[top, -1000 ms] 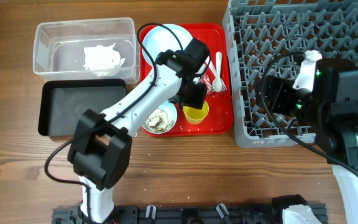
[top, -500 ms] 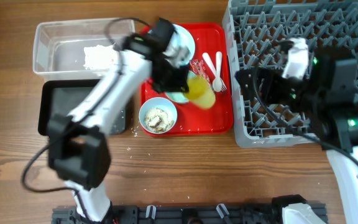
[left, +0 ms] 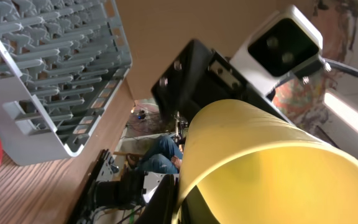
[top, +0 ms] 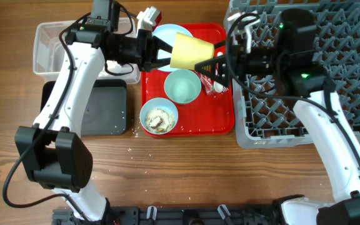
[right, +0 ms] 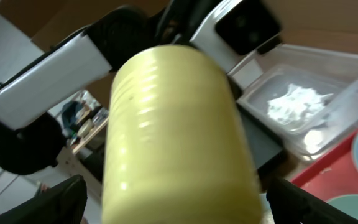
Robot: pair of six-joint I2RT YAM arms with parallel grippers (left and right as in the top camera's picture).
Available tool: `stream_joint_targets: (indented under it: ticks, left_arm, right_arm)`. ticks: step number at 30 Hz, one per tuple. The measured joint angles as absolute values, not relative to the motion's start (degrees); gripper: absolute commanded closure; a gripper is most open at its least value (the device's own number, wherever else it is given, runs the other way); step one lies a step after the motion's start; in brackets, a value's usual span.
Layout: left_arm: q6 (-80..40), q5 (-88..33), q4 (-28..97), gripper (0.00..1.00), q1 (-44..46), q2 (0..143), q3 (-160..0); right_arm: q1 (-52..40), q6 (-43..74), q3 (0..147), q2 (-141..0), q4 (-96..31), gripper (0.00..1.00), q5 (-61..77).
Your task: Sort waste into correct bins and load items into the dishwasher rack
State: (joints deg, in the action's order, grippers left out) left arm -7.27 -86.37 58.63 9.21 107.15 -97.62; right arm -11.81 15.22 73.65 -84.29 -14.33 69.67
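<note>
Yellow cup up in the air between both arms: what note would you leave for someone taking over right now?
Left gripper: shut on the yellow cup, holding it tilted above the red tray.
Right gripper: open, fingers either side of the cup; this looks like a handover.
Done: white tissue lies in the clear tub.
Left: cup into the rack, where no dishes show yet. The plate, empty bowl and bowl of scraps sit on the red tray; the scraps need binning.
</note>
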Motion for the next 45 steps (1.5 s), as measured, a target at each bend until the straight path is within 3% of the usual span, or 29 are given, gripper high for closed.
stream_joint_targets:
  ticks: [9,11,12,14,19,22,26,29,32,36,45]
  left_arm:
    - [-7.09,-88.86,58.59,0.96,9.21,107.13,-97.62]
    - [-7.09,-88.82,58.59,0.96,9.21,107.13,-97.62]
    - [-7.09,-88.9,58.59,0.96,9.21,107.13,-97.62]
    - [-6.96,-88.97,58.59,0.94,9.21,107.13,-97.62]
    - [-6.22,-88.77,58.41,0.62,9.19,107.13,-97.62]
    - [-6.5,-88.25,58.48,0.56,9.21,107.13,-97.62]
    - [-6.5,-85.45,58.41,0.51,9.21,107.13,-97.62]
    - [-6.48,-75.24,58.06,0.51,9.26,107.13,-97.67]
    - [-6.48,-47.44,58.02,0.47,10.04,107.11,-97.67]
    - [-6.5,-28.1,57.95,0.44,13.23,107.13,-97.67]
    - [-6.5,-14.57,58.0,0.44,17.26,107.13,-97.67]
  right_arm:
    - [-13.1,17.1,73.56,-84.44,-7.75,0.21,69.84]
    - [-13.1,17.1,73.56,-84.44,-7.57,0.32,69.84]
    - [-13.1,17.26,73.56,-84.44,-7.57,0.43,69.65]
    - [-13.08,17.87,73.56,-84.44,-7.66,0.49,69.21]
    - [-12.12,18.44,73.56,-84.51,-6.66,0.52,69.08]
    - [-8.38,19.29,73.56,-84.27,-7.53,0.52,69.19]
    - [-2.61,19.51,73.91,-80.34,-20.03,0.52,65.76]
    - [0.32,18.94,74.26,-75.61,-36.29,0.52,55.07]
    - [-0.27,18.68,74.61,-70.46,-54.13,0.51,37.82]
    - [-2.94,21.12,74.3,-70.35,-68.88,0.5,21.47]
    - [-6.13,27.03,74.28,-83.96,-76.29,0.46,3.2]
